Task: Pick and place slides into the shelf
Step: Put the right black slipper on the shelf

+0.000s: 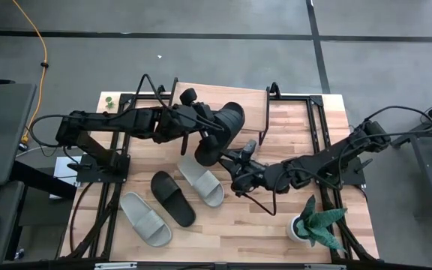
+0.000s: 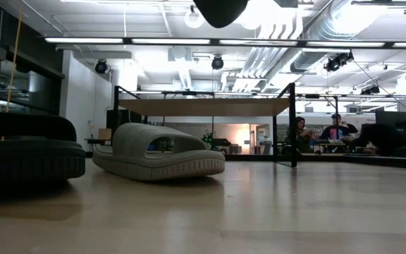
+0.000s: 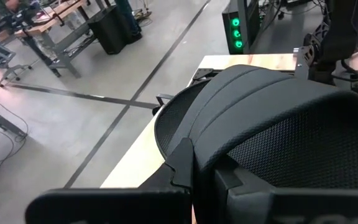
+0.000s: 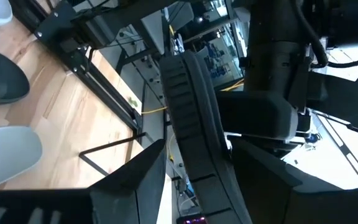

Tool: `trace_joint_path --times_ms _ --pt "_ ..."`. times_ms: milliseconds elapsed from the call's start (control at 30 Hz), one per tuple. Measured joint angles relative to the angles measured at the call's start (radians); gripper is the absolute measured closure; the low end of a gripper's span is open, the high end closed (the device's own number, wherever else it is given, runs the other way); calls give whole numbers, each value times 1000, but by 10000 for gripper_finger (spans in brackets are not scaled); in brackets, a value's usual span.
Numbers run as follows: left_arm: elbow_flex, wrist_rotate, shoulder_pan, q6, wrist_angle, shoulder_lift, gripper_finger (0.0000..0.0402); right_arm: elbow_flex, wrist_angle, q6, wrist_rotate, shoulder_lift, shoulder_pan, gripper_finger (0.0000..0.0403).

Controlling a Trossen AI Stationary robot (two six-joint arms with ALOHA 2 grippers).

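A black slide [image 1: 223, 133] hangs in the air between both arms, just in front of the shelf [image 1: 201, 91], a light-wood board on black legs. My left gripper [image 1: 207, 129] reaches in from the table's left and is shut on it. My right gripper [image 1: 240, 156] comes from the right and is part open around the same slide. On the table lie a second black slide [image 1: 172, 197] and two grey-green slides [image 1: 201, 180] [image 1: 145, 217], all sole down. The low view shows a grey-green slide [image 2: 157, 152], a black one [image 2: 27, 152], the shelf [image 2: 203, 106] behind, and the raised slide [image 2: 220, 8] at the top. My left gripper holds the black slide at its wide strap [image 3: 253, 106], coming level from the table's left. The slide's own bulk hides where the fingers [image 3: 182, 163] meet it. The slide is lifted clear of the table and tilted. My right gripper has the slide's ribbed sole edge [image 4: 194, 134] between its two fingers [image 4: 138, 177], one on each flat side. It comes from the table's right and near side, slanting upward. The sole runs away from the fingers toward the left gripper.
A potted plant [image 1: 315, 221] stands near the table's right near corner, close under the right arm. Black frame rails [image 1: 317, 127] run along the table's sides. People sit at desks in the room [image 2: 316, 134] beyond the table. Bare wood [image 1: 276, 217] lies near the front middle.
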Motion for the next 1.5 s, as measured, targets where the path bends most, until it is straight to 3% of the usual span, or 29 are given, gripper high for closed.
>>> trace_joint_path --times_ms 400,767,933,1200,1500 --pt "1 -5 1 15 20 56 401 -2 1 7 -18 23 -27 226" --pt "2 -12 0 7 21 62 401 -1 127 -8 -27 98 -30 229" --pt "3 -16 0 -1 3 62 401 -1 142 -8 -19 97 -31 264" --pt "4 -16 0 3 -3 61 401 -1 133 9 -19 97 -31 366" --pt "4 -44 0 6 -7 61 361 -1 120 70 -22 97 -31 372"
